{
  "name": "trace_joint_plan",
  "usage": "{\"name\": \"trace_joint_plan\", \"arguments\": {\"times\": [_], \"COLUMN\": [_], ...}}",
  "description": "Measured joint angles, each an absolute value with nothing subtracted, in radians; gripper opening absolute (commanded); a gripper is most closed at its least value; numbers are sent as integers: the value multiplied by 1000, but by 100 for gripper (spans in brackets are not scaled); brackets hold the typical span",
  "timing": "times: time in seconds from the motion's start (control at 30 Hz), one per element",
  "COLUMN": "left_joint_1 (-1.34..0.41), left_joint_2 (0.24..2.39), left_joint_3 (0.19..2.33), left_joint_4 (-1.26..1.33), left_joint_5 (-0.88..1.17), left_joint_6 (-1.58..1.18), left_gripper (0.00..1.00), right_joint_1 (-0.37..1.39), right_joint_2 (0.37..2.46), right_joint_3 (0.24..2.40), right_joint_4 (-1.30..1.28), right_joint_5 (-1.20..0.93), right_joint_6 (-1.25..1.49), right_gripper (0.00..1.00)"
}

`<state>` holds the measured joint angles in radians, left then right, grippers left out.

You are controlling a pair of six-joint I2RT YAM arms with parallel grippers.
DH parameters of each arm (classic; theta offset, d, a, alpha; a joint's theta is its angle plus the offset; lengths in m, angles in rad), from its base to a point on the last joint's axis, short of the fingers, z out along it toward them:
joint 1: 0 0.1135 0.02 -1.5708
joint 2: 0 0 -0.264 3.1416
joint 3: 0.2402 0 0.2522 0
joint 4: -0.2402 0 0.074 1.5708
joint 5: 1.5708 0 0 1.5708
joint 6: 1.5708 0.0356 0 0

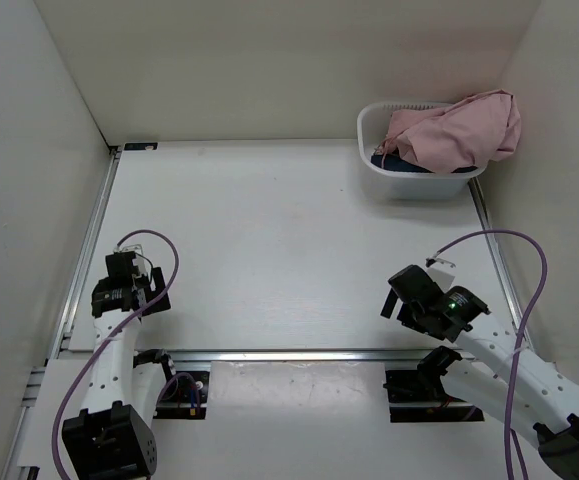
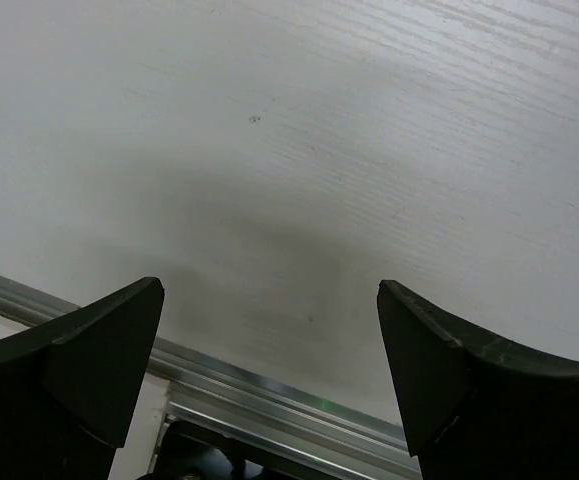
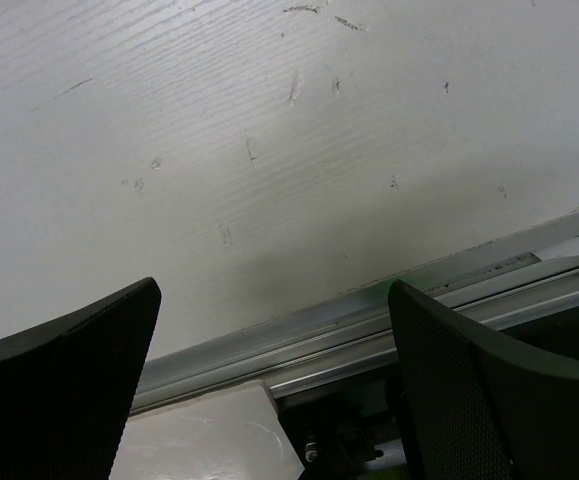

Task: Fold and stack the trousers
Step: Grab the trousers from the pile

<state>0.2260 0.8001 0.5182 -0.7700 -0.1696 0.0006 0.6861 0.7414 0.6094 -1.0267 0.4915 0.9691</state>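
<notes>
The dusty-pink trousers (image 1: 456,130) lie bunched in a white basket (image 1: 389,180) at the table's far right corner, spilling over its right rim. My left gripper (image 1: 135,290) is open and empty near the table's front left edge; in the left wrist view (image 2: 269,350) it hangs over bare white table. My right gripper (image 1: 407,297) is open and empty near the front right; in the right wrist view (image 3: 274,370) it hangs over the table's front metal rail. Both grippers are far from the trousers.
A dark blue garment (image 1: 397,164) lies under the trousers in the basket. White walls enclose the table on the left, back and right. A metal rail (image 1: 299,354) runs along the front edge, another (image 1: 84,260) along the left side.
</notes>
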Motion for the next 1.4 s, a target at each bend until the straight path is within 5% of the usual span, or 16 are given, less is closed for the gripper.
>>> {"name": "trace_joint_plan", "arguments": {"times": [0.37, 0.6, 0.87, 1.03, 1.13, 1.17, 1.2, 1.23, 1.4], "left_joint_1": [226, 226, 226, 226, 226, 226, 226, 226, 226], "left_joint_2": [896, 1047, 1200, 1250, 1255, 1254, 1254, 1254, 1245], "left_joint_3": [805, 1064, 1134, 1134, 1134, 1135, 1136, 1137, 1138], "left_joint_4": [-777, -741, -734, -741, -741, -741, -741, -740, -741], "left_joint_5": [-202, -209, -205, -205, -206, -207, -208, -210, -221], "left_joint_6": [0, 1, 1, 1, 1, 1, 1, 1, 1], "left_gripper": [100, 100, 100, 100, 100, 100, 100, 100, 100], "right_joint_1": [687, 443, 133, 78, 67, 67, 68, 71, 112], "right_joint_2": [934, 1277, 2021, 2193, 2295, 2313, 2318, 2316, 2164], "right_joint_3": [910, 1528, 2437, 2313, 2336, 2346, 2347, 2346, 2259], "right_joint_4": [-1038, -870, -822, -786, -797, -797, -797, -795, -750], "right_joint_5": [576, 604, 549, 550, 564, 569, 570, 574, 603], "right_joint_6": [831, 522, 408, 403, 384, 373, 363, 360, 308], "right_gripper": [99, 99, 99, 99, 56, 20, 7, 0, 0]}}
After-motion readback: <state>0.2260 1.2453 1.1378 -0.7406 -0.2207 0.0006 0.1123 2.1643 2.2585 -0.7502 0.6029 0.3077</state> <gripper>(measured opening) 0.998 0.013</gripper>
